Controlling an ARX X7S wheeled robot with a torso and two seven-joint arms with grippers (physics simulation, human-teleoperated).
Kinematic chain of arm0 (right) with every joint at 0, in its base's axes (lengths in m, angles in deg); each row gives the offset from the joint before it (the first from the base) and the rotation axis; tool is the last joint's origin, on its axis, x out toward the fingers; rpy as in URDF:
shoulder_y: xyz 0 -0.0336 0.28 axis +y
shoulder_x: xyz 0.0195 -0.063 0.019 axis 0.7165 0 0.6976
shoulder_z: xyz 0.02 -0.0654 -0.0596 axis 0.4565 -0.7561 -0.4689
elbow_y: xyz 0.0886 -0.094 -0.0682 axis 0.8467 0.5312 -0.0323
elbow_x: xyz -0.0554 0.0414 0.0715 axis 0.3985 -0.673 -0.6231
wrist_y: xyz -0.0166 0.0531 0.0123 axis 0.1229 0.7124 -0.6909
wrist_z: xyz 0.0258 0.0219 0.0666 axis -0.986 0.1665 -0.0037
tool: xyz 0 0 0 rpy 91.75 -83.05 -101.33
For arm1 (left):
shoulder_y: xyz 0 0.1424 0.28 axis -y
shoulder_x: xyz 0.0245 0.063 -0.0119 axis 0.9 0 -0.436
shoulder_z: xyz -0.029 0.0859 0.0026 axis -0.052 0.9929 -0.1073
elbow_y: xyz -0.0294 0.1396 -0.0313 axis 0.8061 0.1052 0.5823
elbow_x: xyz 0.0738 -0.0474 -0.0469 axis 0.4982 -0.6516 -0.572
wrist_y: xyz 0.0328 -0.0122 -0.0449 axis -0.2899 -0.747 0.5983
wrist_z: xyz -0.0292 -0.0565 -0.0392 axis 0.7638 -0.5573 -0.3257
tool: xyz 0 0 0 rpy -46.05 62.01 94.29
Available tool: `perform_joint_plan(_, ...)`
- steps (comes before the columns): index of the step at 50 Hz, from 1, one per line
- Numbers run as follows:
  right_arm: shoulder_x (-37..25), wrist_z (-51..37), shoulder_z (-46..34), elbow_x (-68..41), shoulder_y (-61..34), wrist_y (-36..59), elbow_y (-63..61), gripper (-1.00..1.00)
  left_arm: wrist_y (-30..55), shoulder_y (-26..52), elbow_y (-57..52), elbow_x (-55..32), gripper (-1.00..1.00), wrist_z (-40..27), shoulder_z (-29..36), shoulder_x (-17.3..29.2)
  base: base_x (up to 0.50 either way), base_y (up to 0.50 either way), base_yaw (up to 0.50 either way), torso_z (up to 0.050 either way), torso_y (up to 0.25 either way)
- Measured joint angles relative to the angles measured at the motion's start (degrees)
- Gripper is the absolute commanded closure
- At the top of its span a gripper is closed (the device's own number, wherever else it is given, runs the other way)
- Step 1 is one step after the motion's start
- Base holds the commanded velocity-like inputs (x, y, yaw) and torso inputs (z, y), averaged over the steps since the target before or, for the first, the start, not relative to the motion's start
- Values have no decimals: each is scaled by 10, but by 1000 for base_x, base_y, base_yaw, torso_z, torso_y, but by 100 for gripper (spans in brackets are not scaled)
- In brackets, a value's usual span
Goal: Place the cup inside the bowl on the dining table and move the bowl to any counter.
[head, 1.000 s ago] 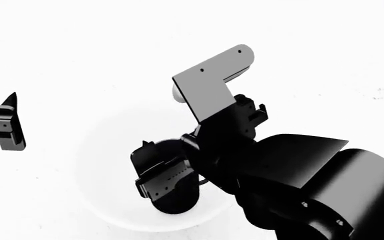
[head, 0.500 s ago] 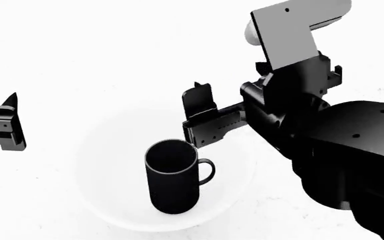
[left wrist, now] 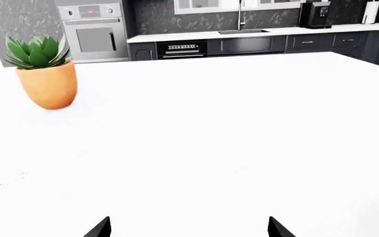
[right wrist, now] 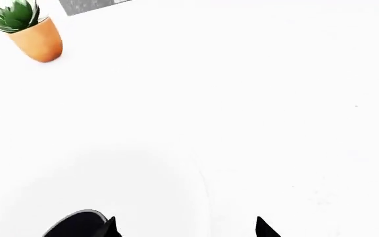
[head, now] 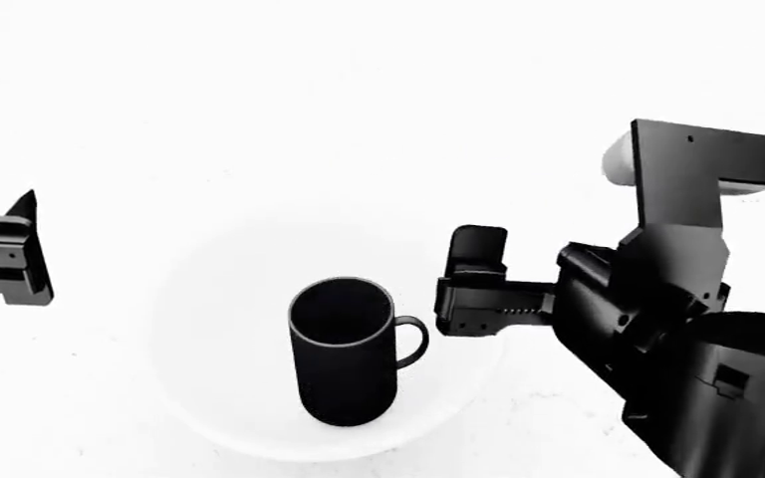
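The black cup [head: 343, 349] stands upright inside the wide white bowl [head: 223, 398] on the dining table [head: 356, 100], its loop handle turned toward my right gripper. My right gripper [head: 469, 284] hovers open just beside the cup, over the bowl's right rim, holding nothing. In the right wrist view the cup's rim [right wrist: 74, 224] shows next to one fingertip [right wrist: 110, 228], and the bowl's edge [right wrist: 203, 187] curves past. My left gripper [head: 4, 261] stays open at the far left, apart from the bowl; its fingertips [left wrist: 100, 228] frame bare tabletop. The counter [left wrist: 255, 33] with the sink lies far behind.
An orange pot with a green succulent [left wrist: 45, 74] stands on the dining table, also seen in the right wrist view as the potted plant [right wrist: 28, 32]. Past the table run dark cabinets, a wall oven [left wrist: 96, 32] and a coffee machine [left wrist: 316, 14] on the counter.
My right gripper came down beside the cup's handle, leaving the cup upright in the bowl. The left gripper has not moved.
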Motion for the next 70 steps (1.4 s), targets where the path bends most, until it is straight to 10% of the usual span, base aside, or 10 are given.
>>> perform_joint_plan(70, 64, 87, 17, 4, 34, -105, 208, -100, -16, -14, 9, -3, -100, -1, 6, 6, 0, 0, 0, 0, 0)
